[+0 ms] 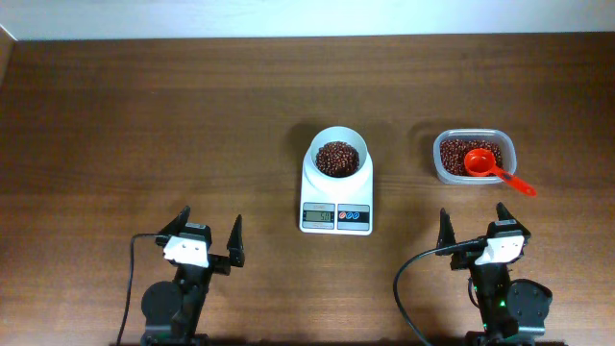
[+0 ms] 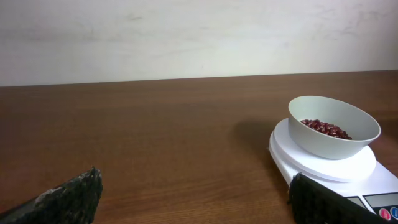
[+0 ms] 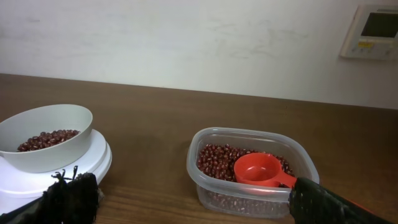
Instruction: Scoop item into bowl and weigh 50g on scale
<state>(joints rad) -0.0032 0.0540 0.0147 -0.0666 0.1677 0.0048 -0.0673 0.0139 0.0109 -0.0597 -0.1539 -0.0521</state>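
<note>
Small dark red-brown beans (image 1: pixel 338 160) sit in small round white bowl (image 1: pixel 340 132) atop white flat scale (image 1: pixel 336 195). Next up, red plastic scoop (image 1: pixel 480 161): handle angles toward your right end effector (image 1: pixel 473 215), nearer arm. It and left end effector (image 1: pixel 211 218) both spread, empty.

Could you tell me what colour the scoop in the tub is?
The scoop is bright red, clearest in the right wrist view.

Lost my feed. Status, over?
Left tool, right tool open, empty. Bowl holding beans sits on scale. Red scoop in tub. Nothing in the way.
</note>
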